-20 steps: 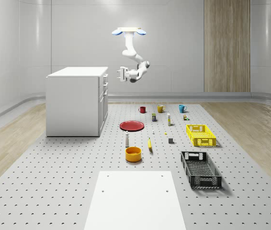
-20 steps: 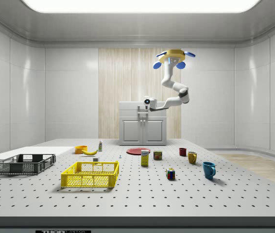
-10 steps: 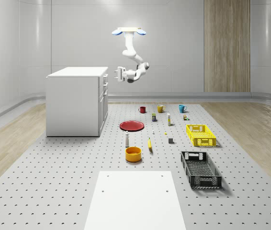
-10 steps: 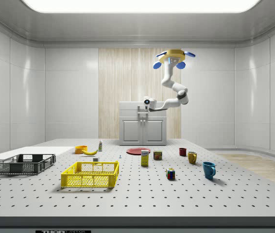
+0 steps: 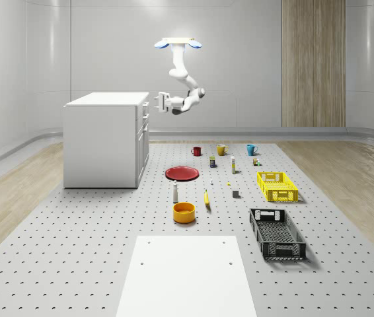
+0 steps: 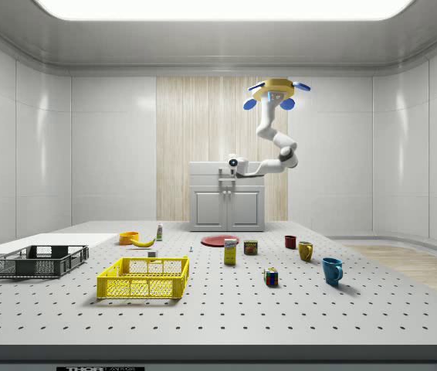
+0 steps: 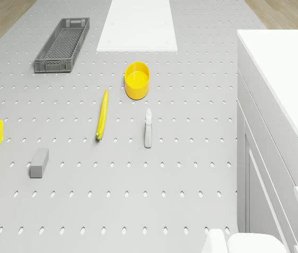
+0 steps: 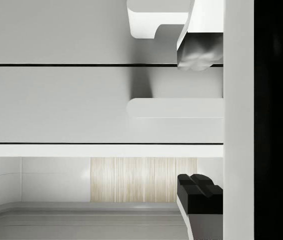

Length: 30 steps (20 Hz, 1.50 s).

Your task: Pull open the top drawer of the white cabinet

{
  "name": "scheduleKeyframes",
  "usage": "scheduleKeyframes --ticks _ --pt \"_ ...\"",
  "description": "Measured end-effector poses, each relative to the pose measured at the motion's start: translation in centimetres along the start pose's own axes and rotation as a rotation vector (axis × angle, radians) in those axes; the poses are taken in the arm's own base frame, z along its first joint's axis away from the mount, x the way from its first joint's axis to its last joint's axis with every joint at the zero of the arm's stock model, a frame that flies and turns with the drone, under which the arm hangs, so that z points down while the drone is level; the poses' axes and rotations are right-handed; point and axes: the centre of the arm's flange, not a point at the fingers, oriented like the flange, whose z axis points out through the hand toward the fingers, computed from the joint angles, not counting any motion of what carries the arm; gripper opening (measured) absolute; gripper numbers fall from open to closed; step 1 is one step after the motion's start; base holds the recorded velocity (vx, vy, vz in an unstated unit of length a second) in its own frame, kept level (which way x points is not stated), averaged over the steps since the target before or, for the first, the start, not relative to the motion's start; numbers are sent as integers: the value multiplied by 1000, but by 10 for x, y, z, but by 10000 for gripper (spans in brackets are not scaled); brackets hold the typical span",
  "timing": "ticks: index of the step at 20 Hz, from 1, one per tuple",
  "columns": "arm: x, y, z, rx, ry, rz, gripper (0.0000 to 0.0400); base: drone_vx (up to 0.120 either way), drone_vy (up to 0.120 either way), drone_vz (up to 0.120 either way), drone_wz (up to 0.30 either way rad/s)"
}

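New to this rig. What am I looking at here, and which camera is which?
It's a simulator render of a flying robot: a quadrotor drone with an arm hanging beneath it, ending in a two-finger gripper.

Four cameras: the whole-scene view looks down the room, the side view faces the cabinet front, the drone view looks forward and down from the drone's body, and the wrist view looks along the gripper.

The drone hovers high, beside the white cabinet. The gripper is up at the top drawer, its fingers spread on either side of the drawer handle, gripping nothing yet.

On the perforated floor: a red plate, three mugs, a banana, a yellow bowl, a spray bottle, a yellow crate and a black crate.
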Motion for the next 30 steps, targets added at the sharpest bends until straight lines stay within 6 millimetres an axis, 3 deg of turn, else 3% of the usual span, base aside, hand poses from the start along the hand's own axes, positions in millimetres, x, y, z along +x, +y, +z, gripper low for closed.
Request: scheduleKeyframes --ticks 14,30 --pt "-12 -12 15 0 0 0 305 0 0 0 0" --pt "-12 -15 51 0 0 0 305 0 0 0 0"
